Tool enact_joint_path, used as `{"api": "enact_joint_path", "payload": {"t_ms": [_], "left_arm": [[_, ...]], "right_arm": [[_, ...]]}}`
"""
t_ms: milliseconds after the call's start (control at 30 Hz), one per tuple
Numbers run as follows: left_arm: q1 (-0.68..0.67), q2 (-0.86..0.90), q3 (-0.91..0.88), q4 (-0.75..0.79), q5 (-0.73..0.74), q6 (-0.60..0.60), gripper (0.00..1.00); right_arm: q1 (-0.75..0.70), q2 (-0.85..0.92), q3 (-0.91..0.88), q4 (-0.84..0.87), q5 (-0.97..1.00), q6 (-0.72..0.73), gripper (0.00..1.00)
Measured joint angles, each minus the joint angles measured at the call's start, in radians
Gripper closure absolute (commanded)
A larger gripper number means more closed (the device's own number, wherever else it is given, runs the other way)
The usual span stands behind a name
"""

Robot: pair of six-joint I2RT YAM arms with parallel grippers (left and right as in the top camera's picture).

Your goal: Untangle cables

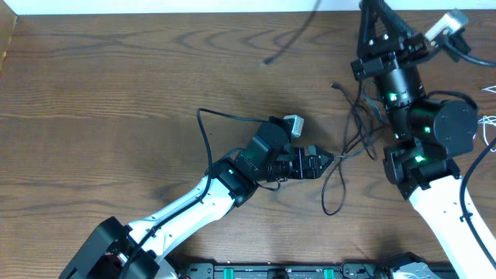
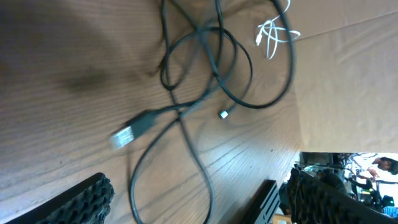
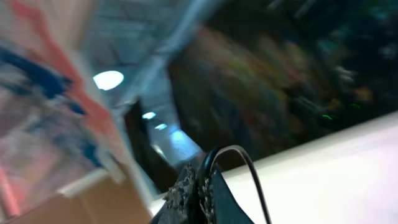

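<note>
A tangle of thin black cables (image 1: 358, 128) lies on the wooden table between the two arms, with a loop (image 1: 335, 190) trailing toward the front. My left gripper (image 1: 325, 160) is open and points at the tangle, holding nothing. In the left wrist view its fingers (image 2: 87, 199) flank a cable loop (image 2: 186, 143); a flat plug (image 2: 127, 134) and a small plug (image 2: 222, 114) lie beyond. A white cable (image 2: 273, 34) lies farther off. My right gripper (image 3: 199, 177) is raised at the back (image 1: 372, 12), shut on a black cable (image 3: 249, 165). One blurred strand (image 1: 291, 39) hangs beside it.
The left arm's own thicker cord (image 1: 205, 132) arcs over the table. The white cable (image 1: 488, 124) shows at the right edge beside the right arm. A light paper sheet (image 2: 348, 81) borders the wood. A metal rail (image 1: 271, 271) runs along the front edge.
</note>
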Motion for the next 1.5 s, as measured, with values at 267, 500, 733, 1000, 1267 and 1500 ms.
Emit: {"api": "enact_joint_path", "payload": {"t_ms": [267,500,733,1000,1267,1500], "left_arm": [[0.000,0.000,0.000,0.074,-0.002,-0.004,0.09],[-0.001,0.000,0.000,0.064,-0.031,-0.006,0.09],[-0.001,0.022,0.000,0.026,-0.046,-0.009,0.09],[-0.003,0.105,0.000,0.000,-0.068,-0.010,0.11],[-0.003,0.214,0.000,-0.010,-0.120,-0.017,0.53],[-0.003,0.316,0.000,-0.015,-0.151,-0.068,0.92]], "right_arm": [[0.072,0.005,0.137,-0.027,-0.030,0.022,0.99],[0.087,0.012,0.245,-0.033,-0.024,0.023,0.99],[0.074,0.011,0.372,-0.072,0.034,-0.088,0.99],[-0.028,0.011,0.436,-0.150,0.103,-0.152,0.99],[-0.055,-0.022,0.455,-0.154,0.115,-0.159,0.99],[-0.055,-0.057,0.489,-0.153,0.152,-0.186,0.99]]}}
